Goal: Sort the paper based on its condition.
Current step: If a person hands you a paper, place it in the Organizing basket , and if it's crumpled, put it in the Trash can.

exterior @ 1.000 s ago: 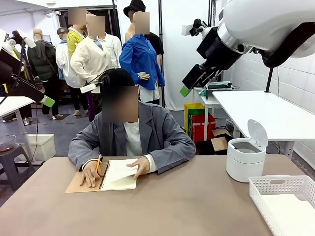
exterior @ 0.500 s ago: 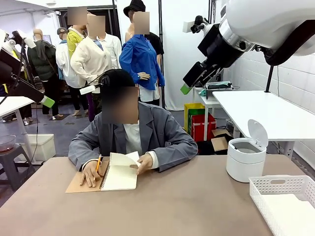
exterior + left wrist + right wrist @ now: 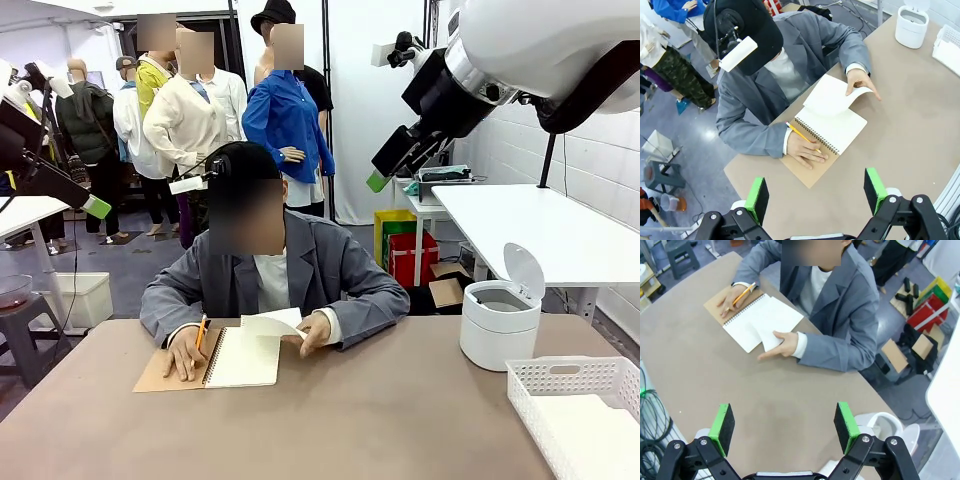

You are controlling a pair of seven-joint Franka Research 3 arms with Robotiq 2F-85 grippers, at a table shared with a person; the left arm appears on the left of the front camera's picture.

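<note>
The left tool [image 3: 816, 192] and right tool [image 3: 784, 421] hang high, jaws wide and empty (waiting, I judge), because the person's hand [image 3: 318, 333] is curling the paper [image 3: 270, 323] off the notebook [image 3: 245, 365] at the desk's [image 3: 390, 420] 11 o'clock.

In the front view the white basket [image 3: 572, 372] runs off the lower right corner, so we cannot see its near and right walls, and its contents read only as a white blur. Any marks on the notebook [image 3: 245, 362] are too small for us to make out, and the lifted page [image 3: 270, 323] covers part of the person's hand [image 3: 320, 335]. In the left wrist view the top edge clips the bin [image 3: 912, 25]. In the right wrist view, at the lower right, the bin sits partly behind a finger of the right gripper [image 3: 784, 421].
</note>
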